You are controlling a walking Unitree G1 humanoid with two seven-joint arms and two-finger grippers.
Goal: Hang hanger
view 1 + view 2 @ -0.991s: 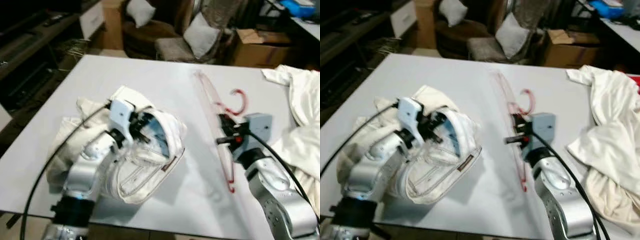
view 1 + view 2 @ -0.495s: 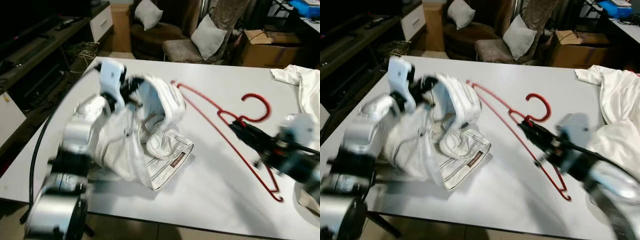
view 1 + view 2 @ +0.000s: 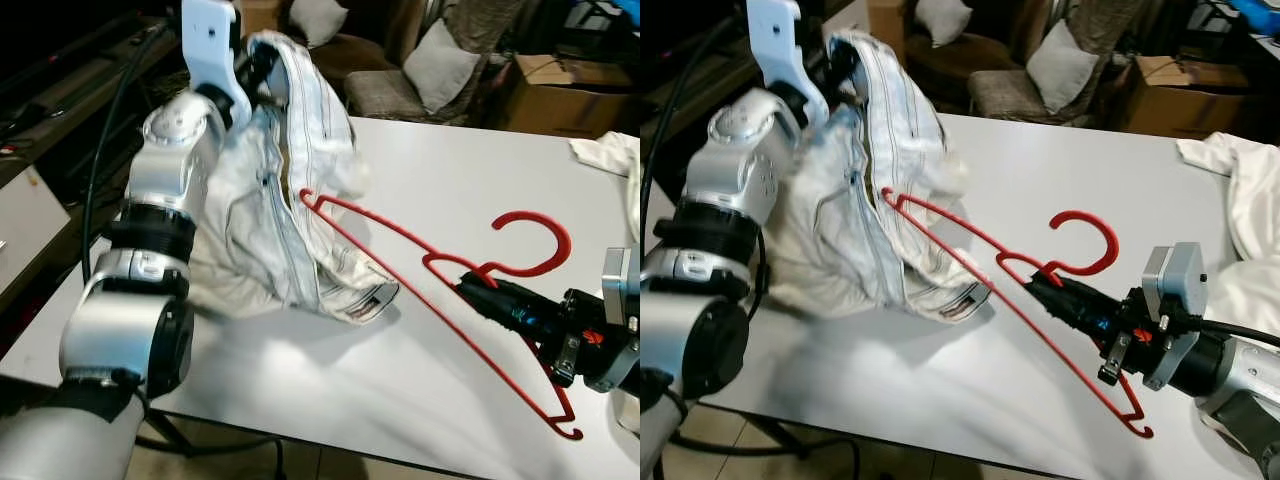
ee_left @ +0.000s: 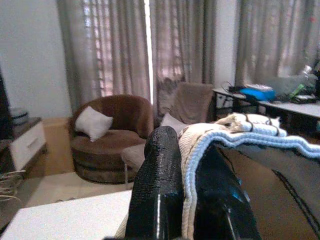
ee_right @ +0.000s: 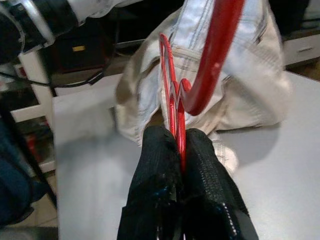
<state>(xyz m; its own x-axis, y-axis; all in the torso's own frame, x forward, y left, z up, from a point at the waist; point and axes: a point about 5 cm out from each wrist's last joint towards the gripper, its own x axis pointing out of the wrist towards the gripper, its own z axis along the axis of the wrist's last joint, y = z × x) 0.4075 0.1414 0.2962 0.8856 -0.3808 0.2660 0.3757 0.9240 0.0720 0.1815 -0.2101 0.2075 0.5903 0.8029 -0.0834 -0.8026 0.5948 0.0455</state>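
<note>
My left gripper (image 4: 186, 200) pinches white garment (image 3: 285, 215) above table (image 3: 450, 160) left edge; right gripper (image 3: 1040, 283) grasps red hanger (image 3: 1010, 270), tip against garment

Left arm raised high with bent elbow, left claw (image 3: 262, 62) up at the top, fingers (image 4: 159, 190) pressed together on cloth, right arm low and stretched forward, right claw (image 3: 1048, 287) clamped tight on a thin red bar

- Head stereo views look forward and down over the white table (image 3: 470, 190), sharing one scene.
- Each wrist view looks closely along its own black fingers (image 5: 160, 165).
</note>
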